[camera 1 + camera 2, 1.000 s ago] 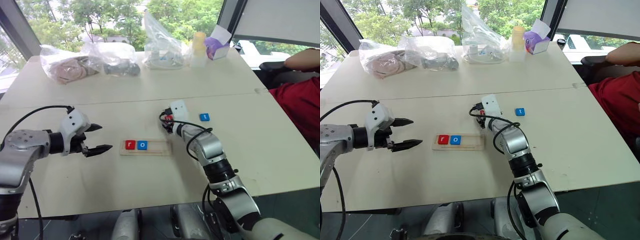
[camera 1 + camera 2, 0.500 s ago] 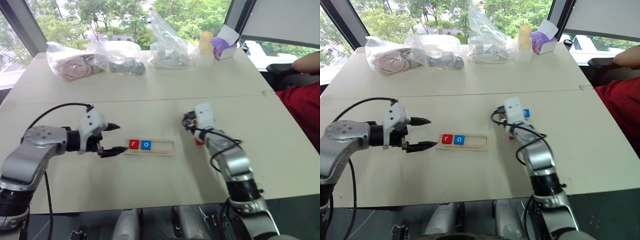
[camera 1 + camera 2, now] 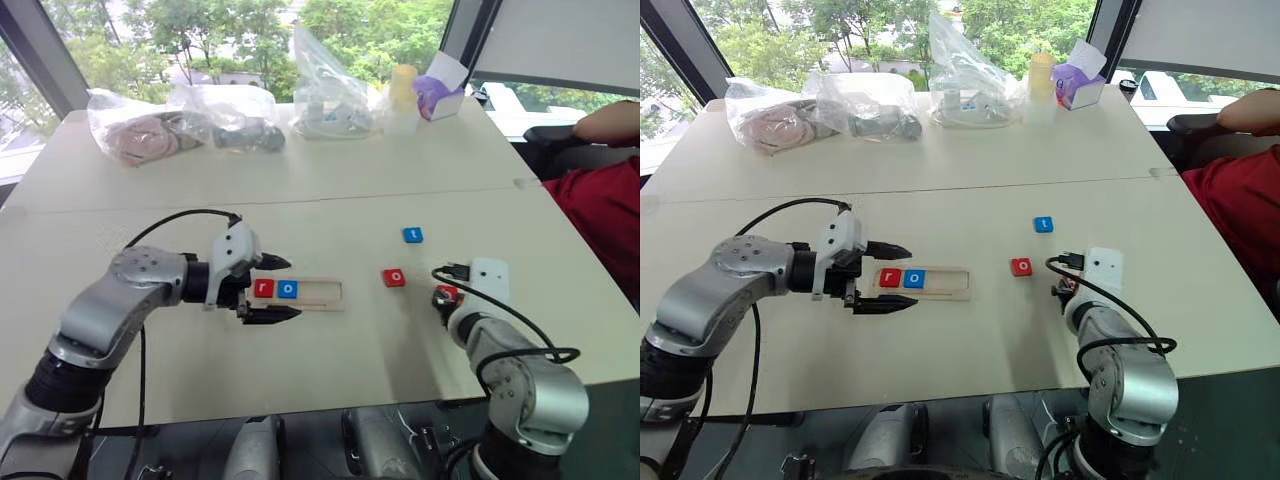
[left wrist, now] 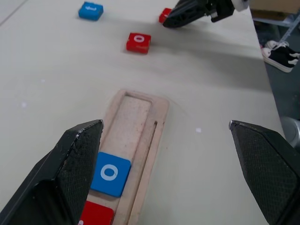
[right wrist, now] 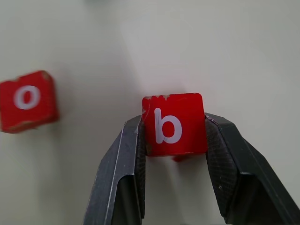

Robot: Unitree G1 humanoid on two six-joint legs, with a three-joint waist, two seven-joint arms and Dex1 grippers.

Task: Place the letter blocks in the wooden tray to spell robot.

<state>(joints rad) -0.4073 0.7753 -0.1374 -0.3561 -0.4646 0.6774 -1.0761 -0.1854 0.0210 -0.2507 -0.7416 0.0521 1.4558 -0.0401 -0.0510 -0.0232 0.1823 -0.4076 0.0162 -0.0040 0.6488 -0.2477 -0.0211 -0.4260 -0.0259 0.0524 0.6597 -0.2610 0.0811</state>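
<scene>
**Right gripper holds the red b tile; two tiles sit in the tray**

Right wrist view shows the right gripper (image 5: pixel 174 140) clamped on the red b tile (image 5: pixel 174 124), one black finger pressed to each side of it, letter facing the camera. Just beside it, on the bare table (image 3: pixel 300 180), lies the red o tile (image 5: pixel 28 100).

From the head views, the wooden tray (image 3: pixel 322 294) lies near the middle of the table. A red r tile (image 3: pixel 264 289) sits at its left end and a blue o tile (image 3: pixel 288 290) sits just to the right of it; the remaining slots are bare wood. The loose red o tile lies to the right of the tray, apart from it, and the blue t tile (image 3: pixel 412 235) lies farther back and a little more to the right.

The left gripper (image 3: pixel 272 290) hangs at the tray's left end with its fingers spread wide, one on the far side and one on the near side of the tray, holding nothing.

Along the far edge of the table stand clear plastic bags (image 3: pixel 190 115), a pale bottle (image 3: pixel 400 95) and a purple box (image 3: pixel 438 95). A person's red sleeve (image 3: pixel 605 210) shows at the right edge.
</scene>
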